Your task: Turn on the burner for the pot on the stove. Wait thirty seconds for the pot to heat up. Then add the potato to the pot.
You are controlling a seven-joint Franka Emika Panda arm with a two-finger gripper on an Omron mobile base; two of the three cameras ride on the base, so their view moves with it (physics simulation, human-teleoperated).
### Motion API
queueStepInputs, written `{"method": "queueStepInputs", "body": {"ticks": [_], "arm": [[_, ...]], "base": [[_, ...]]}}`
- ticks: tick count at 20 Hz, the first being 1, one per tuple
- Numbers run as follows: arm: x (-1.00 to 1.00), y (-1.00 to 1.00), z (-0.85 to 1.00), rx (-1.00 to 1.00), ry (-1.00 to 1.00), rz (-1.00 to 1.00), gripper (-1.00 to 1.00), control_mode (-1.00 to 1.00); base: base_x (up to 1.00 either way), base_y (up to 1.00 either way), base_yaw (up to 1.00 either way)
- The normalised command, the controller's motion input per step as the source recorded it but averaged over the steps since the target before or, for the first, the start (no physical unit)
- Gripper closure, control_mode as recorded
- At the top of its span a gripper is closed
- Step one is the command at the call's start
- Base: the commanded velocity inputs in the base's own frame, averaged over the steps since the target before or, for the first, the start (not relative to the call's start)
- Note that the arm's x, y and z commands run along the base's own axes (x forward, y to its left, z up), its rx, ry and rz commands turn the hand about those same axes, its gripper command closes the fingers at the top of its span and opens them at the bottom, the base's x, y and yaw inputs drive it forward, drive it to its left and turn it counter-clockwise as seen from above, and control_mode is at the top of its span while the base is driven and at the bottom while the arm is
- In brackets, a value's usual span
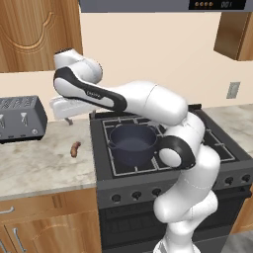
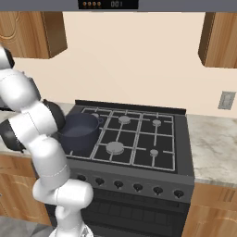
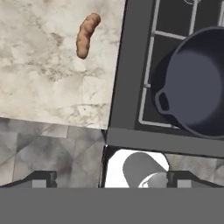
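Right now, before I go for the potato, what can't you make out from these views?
- Burner flame: the pot covers its own burner in both base views.
- Knob positions: the stove knobs are too small in both base views.
- Pot's far side: cut off by the hand view's right edge.
- Gripper: fingertips barely show above the hand view's bottom; the gap looks wide.
- Potato: shape clear, surface detail blurred.

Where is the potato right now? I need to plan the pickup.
The potato lies on the marble counter left of the stove, between the toaster and the pot; the hand view shows it near the stove's edge.
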Motion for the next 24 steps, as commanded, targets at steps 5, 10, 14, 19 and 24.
{"method": "queueStepInputs", "body": {"ticks": [5, 10, 14, 19, 24], "arm": [[0.18, 0.00, -0.17, 0.00, 0.05, -0.18, -1.00, -1.00], [0.31, 0.01, -0.27, 0.00, 0.04, -0.19, -1.00, -1.00], [0.23, 0.01, -0.41, -0.02, 0.00, -0.16, -1.00, -1.00], [0.15, 0.01, -0.39, -0.02, 0.00, -0.14, -1.00, -1.00], [0.02, 0.01, -0.37, 0.00, -0.05, -0.06, -1.00, -1.00]], "base": [[0.00, 0.00, 0.00], [0.00, 0.00, 0.00], [0.00, 0.00, 0.00], [0.00, 0.00, 0.00], [0.00, 0.00, 0.00]]}}
